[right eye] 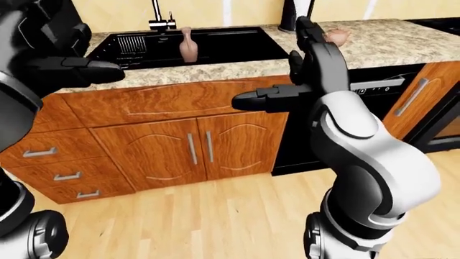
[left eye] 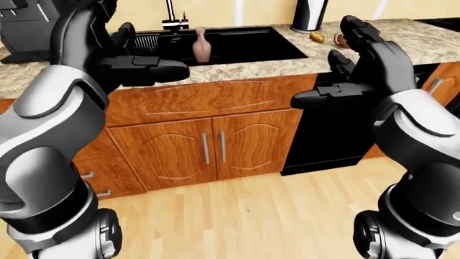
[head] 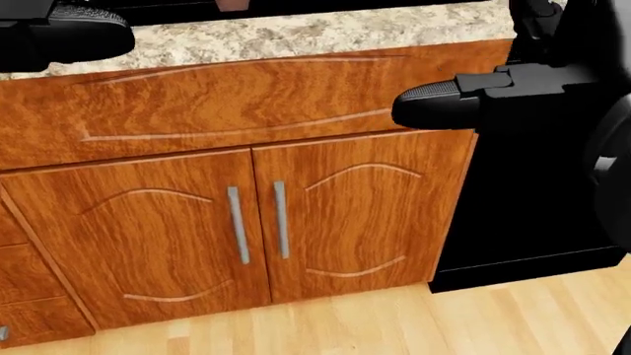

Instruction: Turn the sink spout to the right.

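The faucet with its thin upright spout (left eye: 171, 12) stands at the top edge of the black sink (left eye: 244, 46), in the upper middle of the left-eye view. A pink bottle (left eye: 202, 45) stands in the basin just right of it. My left hand (left eye: 155, 65) hangs open over the counter's near edge, below and left of the faucet, holding nothing. My right hand (right eye: 287, 70) is open too, fingers spread, over the counter edge to the right of the sink. Both hands are well short of the spout.
Wooden cabinet doors (head: 246, 222) with metal handles fill the space under the sink, drawers (right eye: 57, 156) to their left. A black dishwasher (left eye: 330, 135) stands to the right. A dark cylinder (left eye: 309, 13) and small items (left eye: 317, 36) sit on the granite counter (left eye: 424, 38).
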Robot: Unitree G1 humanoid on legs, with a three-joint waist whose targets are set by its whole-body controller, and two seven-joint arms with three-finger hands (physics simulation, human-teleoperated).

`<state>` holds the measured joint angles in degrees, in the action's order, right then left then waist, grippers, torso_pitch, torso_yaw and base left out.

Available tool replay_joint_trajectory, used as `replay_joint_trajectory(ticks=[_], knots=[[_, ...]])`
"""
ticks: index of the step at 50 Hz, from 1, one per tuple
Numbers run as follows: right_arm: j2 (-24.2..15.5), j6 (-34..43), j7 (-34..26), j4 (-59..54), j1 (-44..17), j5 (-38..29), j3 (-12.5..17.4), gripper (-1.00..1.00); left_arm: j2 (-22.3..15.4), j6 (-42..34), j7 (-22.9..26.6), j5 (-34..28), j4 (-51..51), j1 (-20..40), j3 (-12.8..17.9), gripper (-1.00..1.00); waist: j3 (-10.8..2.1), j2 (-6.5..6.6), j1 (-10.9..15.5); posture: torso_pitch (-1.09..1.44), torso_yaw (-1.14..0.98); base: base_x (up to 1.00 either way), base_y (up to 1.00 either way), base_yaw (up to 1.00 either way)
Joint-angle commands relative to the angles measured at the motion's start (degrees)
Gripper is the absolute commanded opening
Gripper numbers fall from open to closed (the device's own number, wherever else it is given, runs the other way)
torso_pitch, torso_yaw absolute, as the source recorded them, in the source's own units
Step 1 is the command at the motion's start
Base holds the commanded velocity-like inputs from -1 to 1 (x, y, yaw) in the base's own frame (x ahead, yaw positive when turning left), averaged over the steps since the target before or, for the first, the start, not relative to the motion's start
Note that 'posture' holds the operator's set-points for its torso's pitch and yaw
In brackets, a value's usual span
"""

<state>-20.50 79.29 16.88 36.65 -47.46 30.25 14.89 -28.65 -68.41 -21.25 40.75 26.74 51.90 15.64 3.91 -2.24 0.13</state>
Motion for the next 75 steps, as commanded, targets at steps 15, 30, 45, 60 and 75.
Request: replay_joint_trajectory(ticks=[15,30,45,60,75], knots=[[0.8,-1.0,-1.8,1.9,-2.6,-3.3,-1.1,1.00,-1.5,2.0,0.2,-0.4,0.8,2.2,1.9,1.00,-1.99,6.11,-0.1,0.00,0.00,0.27,0.00,0.00],[1.1,-0.6,-4.0,1.8,-2.7,-6.2,-1.1,1.00,-1.9,1.6,0.2,-0.4,0.4,3.1,1.8,1.00,-2.28,0.29,0.2,0.00,0.00,0.26,0.00,0.00],[1.2,-1.9,-6.0,0.3,-1.4,-10.6,-3.1,1.00,-1.6,1.8,0.2,-0.4,0.9,2.7,1.5,1.00,-1.00,4.98,-0.6,0.00,0.00,0.20,0.00,0.00],[4.9,0.7,-5.1,0.9,-2.3,-8.5,1.4,1.00,-1.4,1.0,0.6,-0.7,1.6,2.4,1.9,1.00,-2.11,3.18,-0.1,0.00,0.00,0.00,0.00,0.00],[1.8,-2.0,-1.0,0.1,-0.6,-5.0,0.6,1.00,-0.7,1.8,1.1,-1.7,1.9,1.1,1.4,1.00,-1.83,1.34,1.4,0.00,0.00,0.07,0.02,0.59]])
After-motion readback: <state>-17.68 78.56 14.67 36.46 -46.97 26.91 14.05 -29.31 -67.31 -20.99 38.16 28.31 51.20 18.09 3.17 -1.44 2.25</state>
